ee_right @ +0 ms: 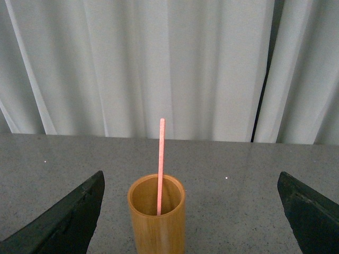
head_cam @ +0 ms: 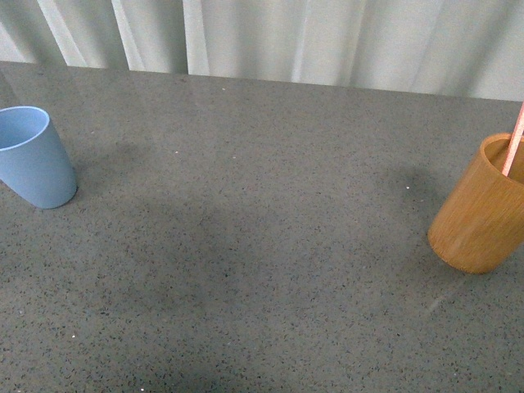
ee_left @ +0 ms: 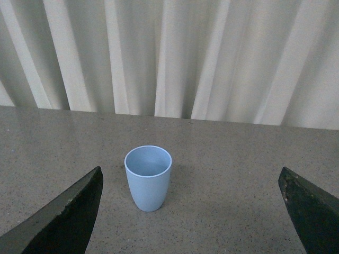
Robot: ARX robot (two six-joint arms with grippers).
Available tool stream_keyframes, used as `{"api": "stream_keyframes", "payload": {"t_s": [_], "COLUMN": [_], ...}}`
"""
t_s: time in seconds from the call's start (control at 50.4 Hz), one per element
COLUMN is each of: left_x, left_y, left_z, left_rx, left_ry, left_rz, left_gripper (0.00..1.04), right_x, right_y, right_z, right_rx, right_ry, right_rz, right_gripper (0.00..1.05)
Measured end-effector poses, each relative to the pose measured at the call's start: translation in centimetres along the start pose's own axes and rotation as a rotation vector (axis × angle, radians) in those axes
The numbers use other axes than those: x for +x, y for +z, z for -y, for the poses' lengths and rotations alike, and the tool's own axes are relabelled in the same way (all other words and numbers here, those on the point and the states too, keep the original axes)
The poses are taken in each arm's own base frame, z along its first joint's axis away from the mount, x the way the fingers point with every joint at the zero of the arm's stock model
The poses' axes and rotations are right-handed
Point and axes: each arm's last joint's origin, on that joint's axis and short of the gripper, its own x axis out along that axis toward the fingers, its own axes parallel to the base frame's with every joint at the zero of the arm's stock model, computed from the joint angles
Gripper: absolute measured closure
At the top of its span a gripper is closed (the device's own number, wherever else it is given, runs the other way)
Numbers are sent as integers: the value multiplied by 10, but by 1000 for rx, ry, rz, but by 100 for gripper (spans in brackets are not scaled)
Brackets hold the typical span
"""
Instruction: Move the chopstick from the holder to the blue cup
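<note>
The blue cup (head_cam: 33, 158) stands upright and empty at the table's left edge; it also shows in the left wrist view (ee_left: 148, 177). My left gripper (ee_left: 190, 211) is open, its jaws wide apart, short of the cup. The orange-brown wooden holder (head_cam: 483, 209) stands at the right edge with one salmon-pink chopstick (head_cam: 514, 143) standing in it. In the right wrist view the holder (ee_right: 157, 222) holds the chopstick (ee_right: 160, 164) upright. My right gripper (ee_right: 190, 211) is open, short of the holder. Neither arm shows in the front view.
The dark grey speckled table (head_cam: 262, 246) runs between cup and holder. A pale pleated curtain (head_cam: 327, 37) hangs behind the table's far edge.
</note>
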Motion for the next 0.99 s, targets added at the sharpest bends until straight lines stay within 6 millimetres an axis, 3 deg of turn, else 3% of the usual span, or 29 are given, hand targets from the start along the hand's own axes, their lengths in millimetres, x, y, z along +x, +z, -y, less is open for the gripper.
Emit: {"api": "stream_keyframes", "payload": {"t_s": [0.992], "left_x": [0], "left_y": [0], "left_z": [0], "left_rx": [0], "left_ry": [0], "left_rz": [0], "left_gripper": [7], "right_x": [0], "right_y": [0], "right_z": [0], "right_rx": [0], "right_ry": [0], "right_rz": [0], "right_gripper": [10]}}
